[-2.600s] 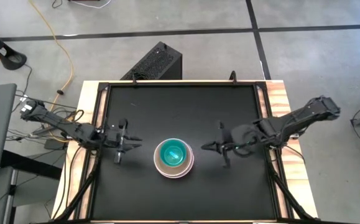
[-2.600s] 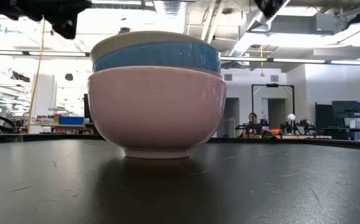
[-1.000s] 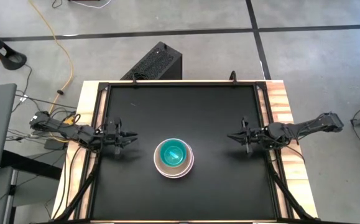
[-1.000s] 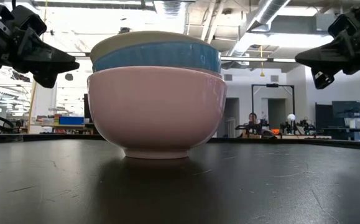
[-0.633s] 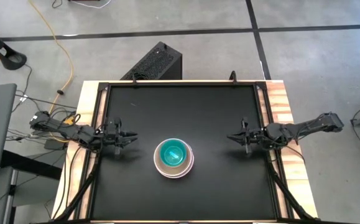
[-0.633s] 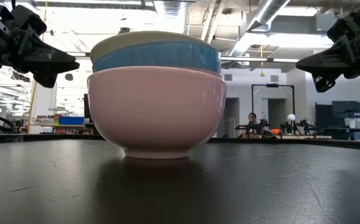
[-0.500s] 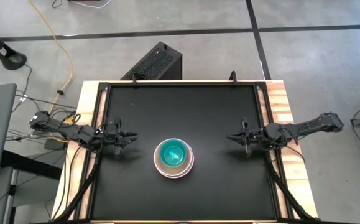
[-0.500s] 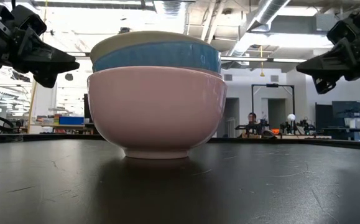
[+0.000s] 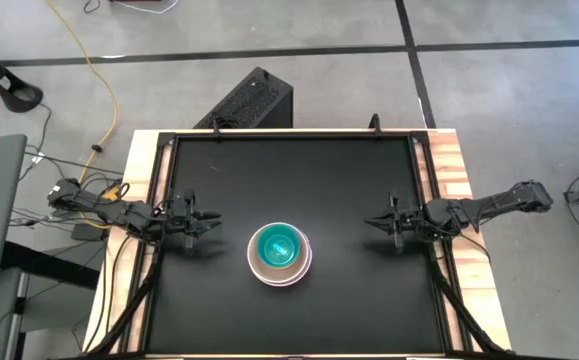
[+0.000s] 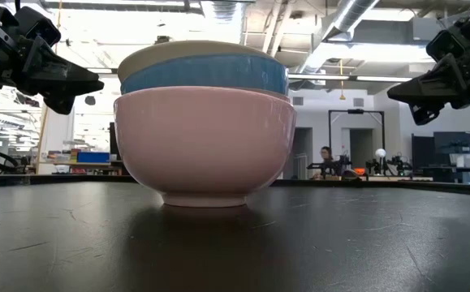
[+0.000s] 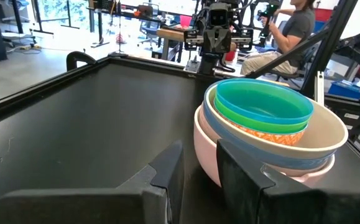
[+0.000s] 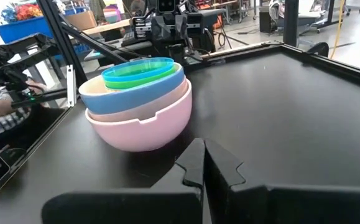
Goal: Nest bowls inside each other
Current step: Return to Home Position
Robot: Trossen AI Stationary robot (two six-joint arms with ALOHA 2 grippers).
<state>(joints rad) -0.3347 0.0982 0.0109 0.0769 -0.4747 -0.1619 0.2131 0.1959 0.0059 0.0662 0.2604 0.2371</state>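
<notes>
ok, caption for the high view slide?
Nested bowl stack on the table, left gripper and right gripper flanking it.

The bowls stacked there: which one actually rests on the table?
The pink bowl. It is the outermost, its foot on the black table; the blue bowl and the others sit inside it.

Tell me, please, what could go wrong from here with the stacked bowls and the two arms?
1. The left hand and the right hand hang on either side of the bowls, about level with the stack's top; an inward swing could knock it over.
2. In the left wrist view the green bowl sits off-centre inside the cream bowl, so a bump might tilt the inner ones.
</notes>
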